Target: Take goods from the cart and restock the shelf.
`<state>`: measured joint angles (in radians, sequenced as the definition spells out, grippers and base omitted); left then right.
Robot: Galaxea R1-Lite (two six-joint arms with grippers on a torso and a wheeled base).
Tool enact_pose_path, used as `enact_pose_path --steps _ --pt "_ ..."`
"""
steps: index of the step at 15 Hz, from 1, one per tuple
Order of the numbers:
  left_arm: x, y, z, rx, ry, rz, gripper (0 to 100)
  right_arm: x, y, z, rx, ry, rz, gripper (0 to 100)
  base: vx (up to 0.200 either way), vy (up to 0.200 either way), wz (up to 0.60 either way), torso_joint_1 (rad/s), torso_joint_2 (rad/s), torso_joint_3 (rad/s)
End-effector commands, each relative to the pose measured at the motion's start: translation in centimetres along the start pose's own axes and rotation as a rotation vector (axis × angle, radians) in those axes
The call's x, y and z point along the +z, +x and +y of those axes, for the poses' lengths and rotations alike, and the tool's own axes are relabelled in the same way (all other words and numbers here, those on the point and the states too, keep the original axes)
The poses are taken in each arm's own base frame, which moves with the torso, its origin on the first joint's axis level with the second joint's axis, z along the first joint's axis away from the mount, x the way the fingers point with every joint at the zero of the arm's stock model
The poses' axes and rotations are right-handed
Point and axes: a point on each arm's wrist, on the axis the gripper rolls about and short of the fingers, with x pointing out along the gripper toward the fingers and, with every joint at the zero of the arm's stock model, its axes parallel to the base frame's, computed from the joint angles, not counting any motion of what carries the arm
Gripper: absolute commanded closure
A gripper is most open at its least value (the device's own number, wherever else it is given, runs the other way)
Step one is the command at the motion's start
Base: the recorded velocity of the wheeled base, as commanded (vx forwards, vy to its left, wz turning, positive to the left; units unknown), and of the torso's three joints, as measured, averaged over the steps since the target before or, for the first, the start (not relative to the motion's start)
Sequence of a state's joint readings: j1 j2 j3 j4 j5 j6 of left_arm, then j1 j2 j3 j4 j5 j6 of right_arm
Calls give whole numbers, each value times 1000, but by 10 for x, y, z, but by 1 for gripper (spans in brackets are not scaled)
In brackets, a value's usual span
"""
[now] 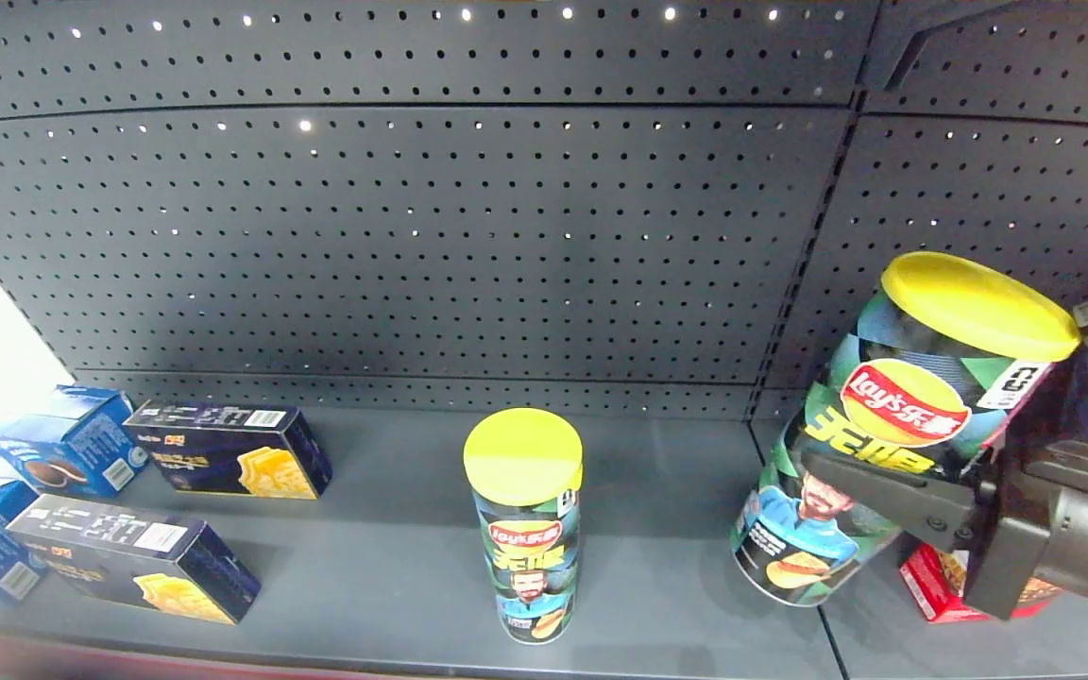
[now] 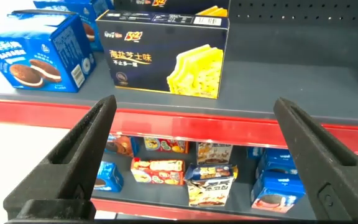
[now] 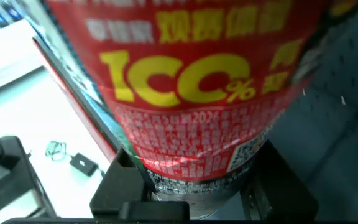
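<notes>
Right hand (image 1: 903, 472) pinches the chip can (image 1: 912, 406), long axis tilted, base low over the shelf (image 1: 676, 529), right of the standing can (image 1: 525, 529); left hand (image 2: 197, 162) spread, farther off.

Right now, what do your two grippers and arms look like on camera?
Left gripper: two matte black, wedge-shaped fingers tapering to narrow tips. Right gripper: dark grey metal, a flat angular finger with small screw heads, on a boxy grey wrist housing.
</notes>
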<state>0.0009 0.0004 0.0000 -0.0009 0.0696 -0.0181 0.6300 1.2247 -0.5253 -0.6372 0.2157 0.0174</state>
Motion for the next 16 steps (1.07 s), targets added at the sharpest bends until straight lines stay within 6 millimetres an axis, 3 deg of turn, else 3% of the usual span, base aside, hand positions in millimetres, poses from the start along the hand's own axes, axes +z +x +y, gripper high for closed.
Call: enact_pose_path --steps 1,3,4,10,16 --pt "0 0 0 2 0 -1 0 -14 32 -8 58 -7 31 100 0 0 0 0 0 0" --pt "0 0 0 2 0 -1 0 -15 43 -11 84 -19 25 100 0 0 0 0 0 0" --pt "0 0 0 2 0 -1 0 -15 64 -20 135 -21 26 100 0 0 0 0 0 0" --pt "0 0 0 2 0 -1 0 -10 134 -46 253 -43 21 100 0 0 0 0 0 0" --pt "0 0 0 2 0 -1 0 -4 178 -63 329 -17 66 100 0 0 0 0 0 0"
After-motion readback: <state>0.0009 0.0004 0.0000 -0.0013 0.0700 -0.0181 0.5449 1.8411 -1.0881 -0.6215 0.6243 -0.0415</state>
